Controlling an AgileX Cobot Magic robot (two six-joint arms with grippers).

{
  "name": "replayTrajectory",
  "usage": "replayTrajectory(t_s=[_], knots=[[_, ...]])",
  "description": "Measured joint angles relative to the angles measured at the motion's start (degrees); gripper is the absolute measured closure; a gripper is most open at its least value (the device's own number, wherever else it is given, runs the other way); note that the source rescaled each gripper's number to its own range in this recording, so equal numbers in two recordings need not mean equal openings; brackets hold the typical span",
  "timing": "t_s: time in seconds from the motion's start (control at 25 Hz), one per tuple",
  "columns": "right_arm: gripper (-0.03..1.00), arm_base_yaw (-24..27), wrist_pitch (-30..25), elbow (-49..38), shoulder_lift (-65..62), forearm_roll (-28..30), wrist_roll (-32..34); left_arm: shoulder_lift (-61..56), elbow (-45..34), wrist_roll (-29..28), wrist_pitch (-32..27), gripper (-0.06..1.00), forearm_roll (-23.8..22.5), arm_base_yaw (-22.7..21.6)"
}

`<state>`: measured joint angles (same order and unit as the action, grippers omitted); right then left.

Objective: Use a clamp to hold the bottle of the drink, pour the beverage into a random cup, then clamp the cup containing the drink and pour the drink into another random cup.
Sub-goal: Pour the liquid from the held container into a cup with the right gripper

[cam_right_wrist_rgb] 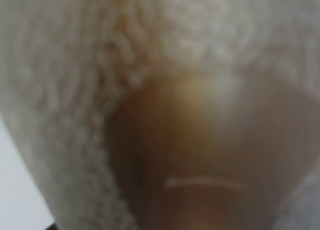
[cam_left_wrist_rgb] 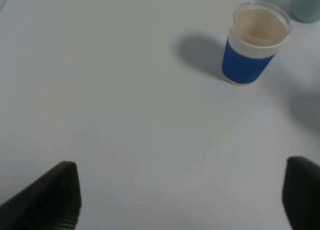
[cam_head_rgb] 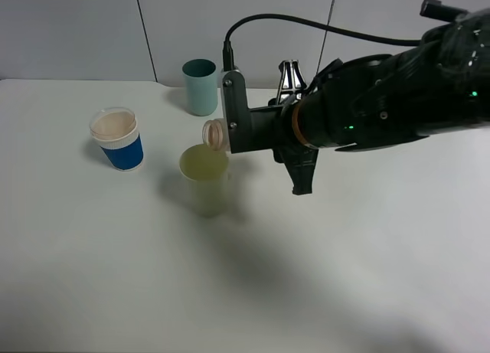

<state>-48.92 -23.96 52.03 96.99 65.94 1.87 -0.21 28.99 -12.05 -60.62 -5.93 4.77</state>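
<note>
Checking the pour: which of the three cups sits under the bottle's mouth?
The pale yellow cup, directly below the tilted bottle; the blue-banded cup and teal cup stand apart.

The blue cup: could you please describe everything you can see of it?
The blue cup is a tapered paper-looking cup with a blue lower band, a white upper band and a pale rim. Its inside looks pale beige; whether it holds liquid is unclear. It stands upright on the white table, apart from the teal cup and yellowish cup. Nothing but the table touches it.

White table (cam_head_rgb: 344, 276), apparently panelled grey wall (cam_head_rgb: 76, 31) behind
</note>
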Motion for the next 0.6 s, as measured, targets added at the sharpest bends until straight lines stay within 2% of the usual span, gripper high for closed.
replayTrajectory(t_s=[0.32, 0.6], knots=[[0.97, -0.71, -0.94, 3.32, 3.62, 0.00, -0.30, 0.00, 0.00, 0.00, 0.00, 0.06, 0.00, 0.00], [0.97, -0.71, -3.04, 3.52, 3.66, 2.58, -0.39, 0.00, 0.00, 0.00, 0.00, 0.06, 0.00, 0.00]])
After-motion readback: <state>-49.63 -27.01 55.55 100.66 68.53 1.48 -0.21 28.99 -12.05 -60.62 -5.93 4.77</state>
